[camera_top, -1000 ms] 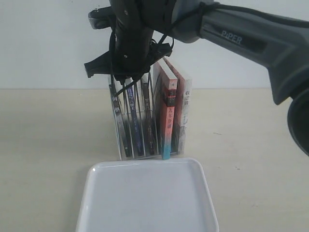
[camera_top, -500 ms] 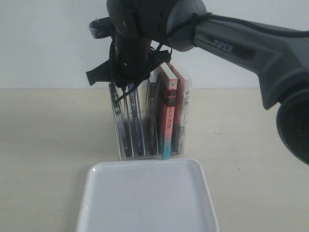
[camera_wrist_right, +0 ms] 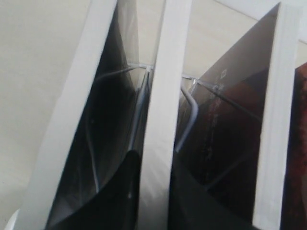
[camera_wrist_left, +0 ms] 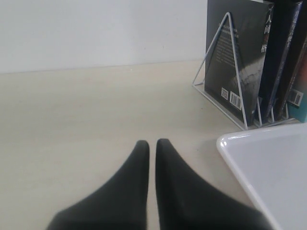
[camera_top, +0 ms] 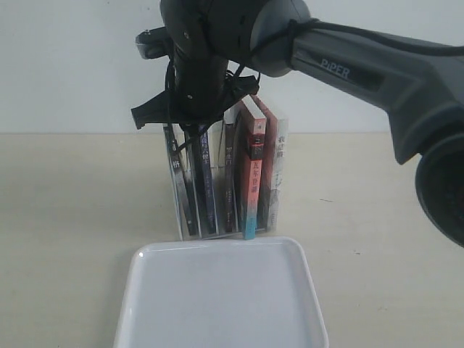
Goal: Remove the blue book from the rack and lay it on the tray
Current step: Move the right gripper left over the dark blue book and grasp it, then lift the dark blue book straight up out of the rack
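The clear rack [camera_top: 178, 210] stands mid-table with several upright books. The blue book [camera_top: 206, 181] shows its narrow blue spine, second from the left. My right gripper [camera_top: 197, 130] reaches across from the right onto its top. In the right wrist view the book's white page edge [camera_wrist_right: 156, 120] runs between the two dark fingers [camera_wrist_right: 120, 191], and the right gripper [camera_wrist_right: 154, 158] is shut on it. The white tray [camera_top: 217, 250] lies just in front of the rack. My left gripper [camera_wrist_left: 152, 142] hovers shut and empty over bare table, left of the tray [camera_wrist_left: 230, 143], the rack [camera_wrist_left: 218, 106] and the blue book [camera_wrist_left: 278, 57].
A black-spined book [camera_top: 174, 170] stands left of the blue one and another [camera_top: 228, 174] right of it. Then come the red-and-teal-spined book [camera_top: 250, 188] and a pale-spined one [camera_top: 279, 174]. A white wall backs the beige table.
My right gripper has dropped slightly onto the book tops. The blue book and the black-spined one to its right have shifted rightward and stand straighter. Its fingers now hold the blue book.
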`<state>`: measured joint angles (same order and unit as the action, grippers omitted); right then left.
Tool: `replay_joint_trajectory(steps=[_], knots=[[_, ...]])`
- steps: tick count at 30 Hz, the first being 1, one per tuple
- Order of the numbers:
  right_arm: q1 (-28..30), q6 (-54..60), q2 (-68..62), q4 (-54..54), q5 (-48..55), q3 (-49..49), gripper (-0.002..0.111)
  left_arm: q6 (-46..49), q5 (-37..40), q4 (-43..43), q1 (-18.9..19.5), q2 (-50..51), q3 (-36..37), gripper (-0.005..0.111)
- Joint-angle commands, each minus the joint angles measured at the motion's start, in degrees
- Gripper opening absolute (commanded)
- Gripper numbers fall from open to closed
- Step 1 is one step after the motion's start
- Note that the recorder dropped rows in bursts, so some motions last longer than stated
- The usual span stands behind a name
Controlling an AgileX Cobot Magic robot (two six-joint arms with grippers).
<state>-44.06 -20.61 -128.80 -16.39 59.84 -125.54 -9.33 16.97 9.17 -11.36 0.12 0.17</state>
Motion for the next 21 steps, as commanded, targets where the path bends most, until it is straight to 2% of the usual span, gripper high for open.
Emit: replay_joint_trajectory(steps=[1,21], knots=[[0.13,0.15,0.25,-1.01,0.85,-0.37,0.0,0.23,-0.17,-0.16,0.18,-0.12,-0.17,0.004],[0.13,-0.46,6.6,-1.78,1.66,-0.37,0.0,0.23,-0.17,-0.16,0.18,-0.12,-0.17,0.004]])
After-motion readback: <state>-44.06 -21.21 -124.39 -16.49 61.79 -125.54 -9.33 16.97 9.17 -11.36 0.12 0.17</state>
